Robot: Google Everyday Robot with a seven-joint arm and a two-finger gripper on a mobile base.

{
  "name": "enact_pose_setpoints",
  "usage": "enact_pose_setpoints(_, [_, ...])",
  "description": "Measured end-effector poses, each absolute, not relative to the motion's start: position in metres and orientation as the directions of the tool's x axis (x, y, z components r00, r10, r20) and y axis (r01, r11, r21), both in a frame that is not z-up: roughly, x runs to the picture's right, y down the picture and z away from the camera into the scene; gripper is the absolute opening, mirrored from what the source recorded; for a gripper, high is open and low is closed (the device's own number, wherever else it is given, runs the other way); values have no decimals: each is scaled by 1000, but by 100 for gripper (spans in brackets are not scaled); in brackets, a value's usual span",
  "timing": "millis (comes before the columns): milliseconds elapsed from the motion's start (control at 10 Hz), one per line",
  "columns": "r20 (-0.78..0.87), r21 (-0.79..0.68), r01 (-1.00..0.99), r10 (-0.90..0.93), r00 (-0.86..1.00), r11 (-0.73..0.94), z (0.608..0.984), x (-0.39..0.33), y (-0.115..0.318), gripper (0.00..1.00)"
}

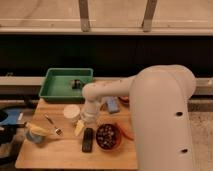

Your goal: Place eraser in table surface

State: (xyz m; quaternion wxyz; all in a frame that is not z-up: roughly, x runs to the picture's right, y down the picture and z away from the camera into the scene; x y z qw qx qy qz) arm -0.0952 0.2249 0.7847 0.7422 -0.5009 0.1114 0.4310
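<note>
Light-brown wooden tabletop holds the flat black eraser bar. The gripper is at its far end and I cannot tell its grip. I judge the eraser not yet picked up.

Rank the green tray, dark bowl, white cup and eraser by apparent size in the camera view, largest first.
1. green tray
2. dark bowl
3. white cup and eraser: they look about alike, so no ranking.
The gripper sits just above the eraser, right of the white cup.
</note>
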Motion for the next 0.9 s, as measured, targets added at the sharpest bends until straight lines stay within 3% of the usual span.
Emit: enact_pose_setpoints(900, [-650,-612,-785,506,567,94,787,-89,241,76])
